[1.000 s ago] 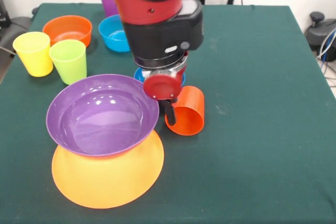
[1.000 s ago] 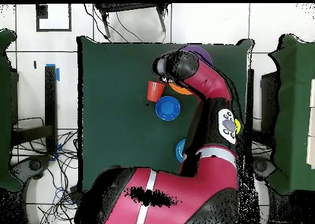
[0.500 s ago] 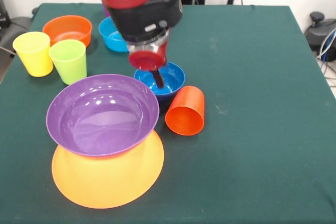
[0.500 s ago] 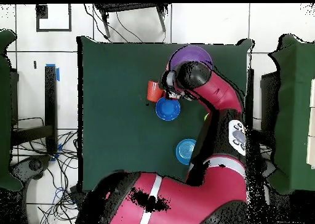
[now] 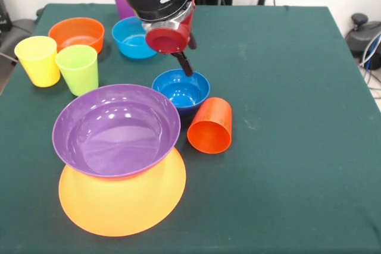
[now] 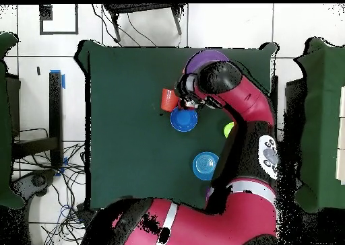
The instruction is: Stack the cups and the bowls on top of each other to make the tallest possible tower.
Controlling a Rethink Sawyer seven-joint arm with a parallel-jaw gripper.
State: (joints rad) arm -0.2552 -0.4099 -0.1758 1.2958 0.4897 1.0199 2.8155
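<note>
Green table [image 5: 297, 87], white tiled floor [image 6: 229, 27]

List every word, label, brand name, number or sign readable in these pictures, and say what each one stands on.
None can be read. The cups, the bowls and the green table bear no print. The arm's grey patch with small dark marks in the overhead view is too small to read.

Overhead view. Red and black arm [image 6: 249, 131] reaches over the green table [image 6: 128, 108]. Orange-red cup [image 6: 167, 99] lies just beside the dark blue bowl [image 6: 183, 120]. Purple bowl [image 6: 202, 58] is partly covered by the arm; light blue bowl [image 6: 205, 165] sits apart.
</note>
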